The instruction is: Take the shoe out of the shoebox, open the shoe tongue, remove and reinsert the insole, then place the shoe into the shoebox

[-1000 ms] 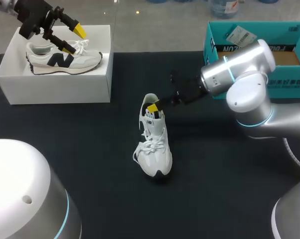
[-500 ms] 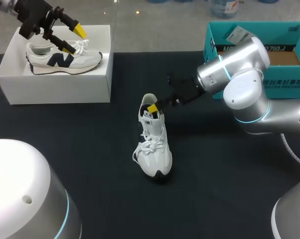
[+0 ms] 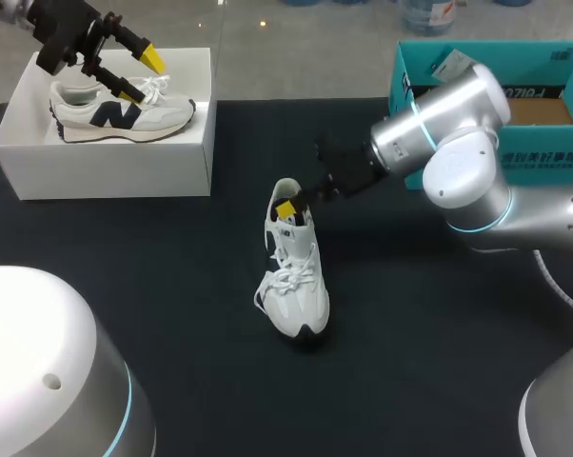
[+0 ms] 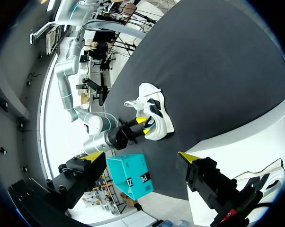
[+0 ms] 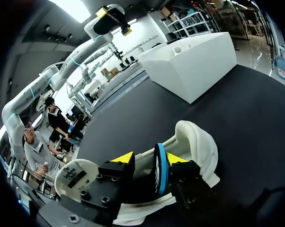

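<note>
A white shoe [image 3: 296,276] lies on the black table, toe toward me; it also shows in the left wrist view [image 4: 154,111]. My right gripper [image 3: 288,208] is in its heel opening. In the right wrist view the blue-edged insole [image 5: 160,170] stands on edge out of the shoe [image 5: 199,146] between the fingers of that gripper [image 5: 151,160]; it rests against one finger, with a gap to the other, so the gripper is open. My left gripper [image 3: 139,71] hangs wide open above the white shoebox [image 3: 106,157], which holds a second white shoe [image 3: 120,109].
A teal cardboard box [image 3: 486,95] stands at the back right, close behind my right arm's elbow. The white shoebox [image 5: 194,61] is beyond the shoe, with bare black table between them. The box's rim [image 4: 256,142] is under my left gripper [image 4: 138,161].
My right arm's elbow has swung a little to the left and back, while its gripper stayed at the shoe's heel. The left arm has not moved.
</note>
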`<state>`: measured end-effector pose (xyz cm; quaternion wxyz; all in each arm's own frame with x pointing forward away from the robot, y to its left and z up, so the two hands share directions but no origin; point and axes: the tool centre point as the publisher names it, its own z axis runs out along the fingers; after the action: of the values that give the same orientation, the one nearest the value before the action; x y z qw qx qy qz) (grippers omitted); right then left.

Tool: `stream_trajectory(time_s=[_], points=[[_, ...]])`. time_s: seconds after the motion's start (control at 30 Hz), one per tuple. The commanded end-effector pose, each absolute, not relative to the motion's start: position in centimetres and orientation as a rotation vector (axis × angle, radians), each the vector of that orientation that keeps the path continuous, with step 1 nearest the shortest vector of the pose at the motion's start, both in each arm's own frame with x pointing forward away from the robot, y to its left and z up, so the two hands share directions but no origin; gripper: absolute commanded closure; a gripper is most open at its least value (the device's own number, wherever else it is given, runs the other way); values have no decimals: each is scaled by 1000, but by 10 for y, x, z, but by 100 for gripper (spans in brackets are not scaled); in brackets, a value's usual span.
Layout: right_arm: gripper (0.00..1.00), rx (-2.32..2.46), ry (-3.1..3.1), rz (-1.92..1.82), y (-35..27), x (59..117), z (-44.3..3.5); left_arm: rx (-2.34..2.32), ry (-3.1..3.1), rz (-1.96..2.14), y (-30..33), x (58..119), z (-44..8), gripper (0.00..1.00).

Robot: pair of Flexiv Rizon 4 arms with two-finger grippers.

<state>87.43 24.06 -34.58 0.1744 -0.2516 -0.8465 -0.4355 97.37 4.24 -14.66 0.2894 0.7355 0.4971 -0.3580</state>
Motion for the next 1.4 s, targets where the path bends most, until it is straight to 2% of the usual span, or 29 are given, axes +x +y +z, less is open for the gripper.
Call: stream_trajectory(time_s=[0.03, 0.53, 0.7, 0.73, 0.77, 0.8, 0.87, 0.9, 1.0, 1.4], points=[[0, -726, -2432, -1205, 240, 867, -333, 1966, 1326, -955, 43, 974, -147, 0], [0, -697, -2528, -1191, 244, 876, -297, 1966, 1326, -955, 43, 974, -147, 0], [0, -872, -2476, -1177, 244, 876, -289, 1966, 1326, -955, 43, 974, -147, 0], [5, -918, -2460, -1161, 244, 875, -288, 1966, 1326, -955, 43, 974, -147, 0], [27, -961, -2463, -1108, 243, 875, -287, 1966, 1326, -955, 43, 974, -147, 0], [60, -994, -2466, -1080, 243, 874, -287, 1966, 1326, -955, 43, 974, -147, 0], [96, -1053, -2466, -1041, 242, 873, -285, 1966, 1326, -955, 43, 974, -147, 0], [100, -1096, -2464, -1013, 241, 872, -284, 1966, 1326, -955, 43, 974, -147, 0], [100, -1274, -2501, -924, 236, 871, -280, 1966, 1326, -955, 43, 974, -147, 0], [100, -1274, -2501, -924, 236, 871, -280, 1966, 1326, -955, 43, 974, -147, 0]])
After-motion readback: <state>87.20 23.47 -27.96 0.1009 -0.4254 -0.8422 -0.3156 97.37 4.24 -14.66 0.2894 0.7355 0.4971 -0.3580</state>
